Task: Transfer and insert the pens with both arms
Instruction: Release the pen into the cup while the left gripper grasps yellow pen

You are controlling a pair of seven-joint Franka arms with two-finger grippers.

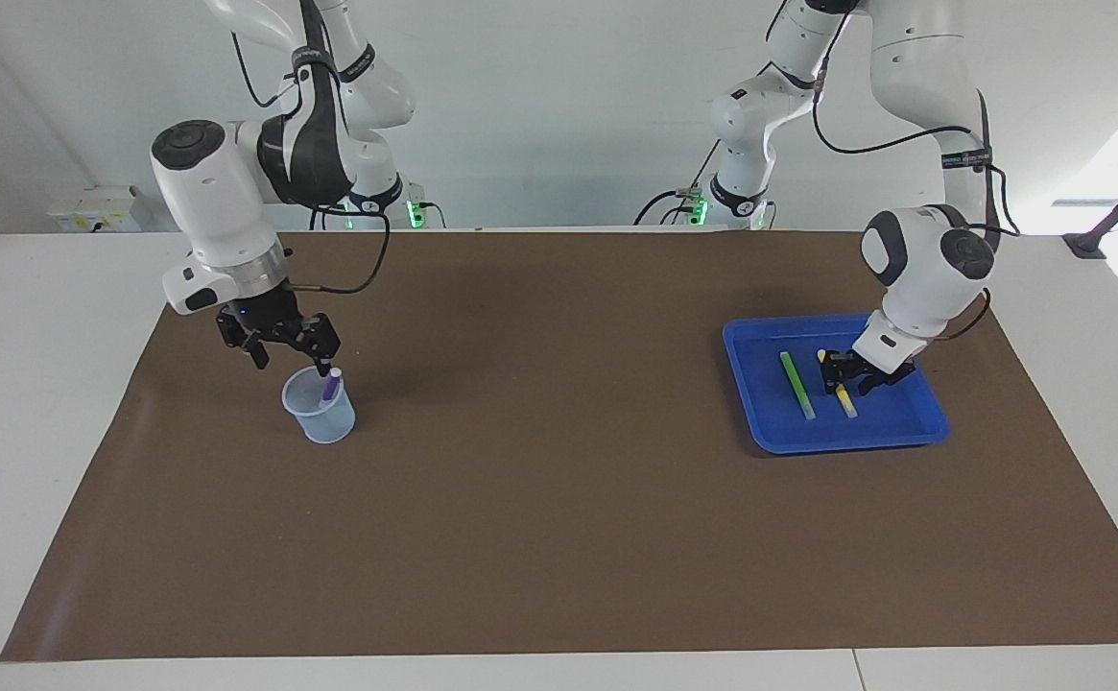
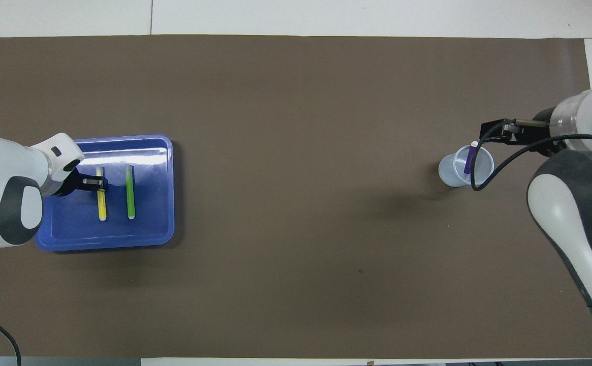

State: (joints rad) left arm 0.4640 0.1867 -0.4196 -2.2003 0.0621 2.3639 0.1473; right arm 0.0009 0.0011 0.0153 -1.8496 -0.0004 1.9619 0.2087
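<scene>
The purple pen (image 1: 330, 386) stands tilted in a clear plastic cup (image 1: 320, 415) toward the right arm's end of the table, its pale tip above the rim. My right gripper (image 1: 285, 353) is open and empty, just above the cup. The green pen (image 1: 796, 384) and the yellow pen (image 1: 846, 398) lie side by side in a blue tray (image 1: 770, 437). My left gripper (image 1: 846, 374) is low in the tray, open, and straddles the yellow pen near its middle. In the overhead view, the left gripper (image 2: 98, 182) covers part of the yellow pen (image 2: 101, 206).
A brown mat (image 1: 559, 499) covers the table between the cup and the tray. The green-lit bases (image 1: 415, 213) of my two white arms stand at the table's edge on the robots' end.
</scene>
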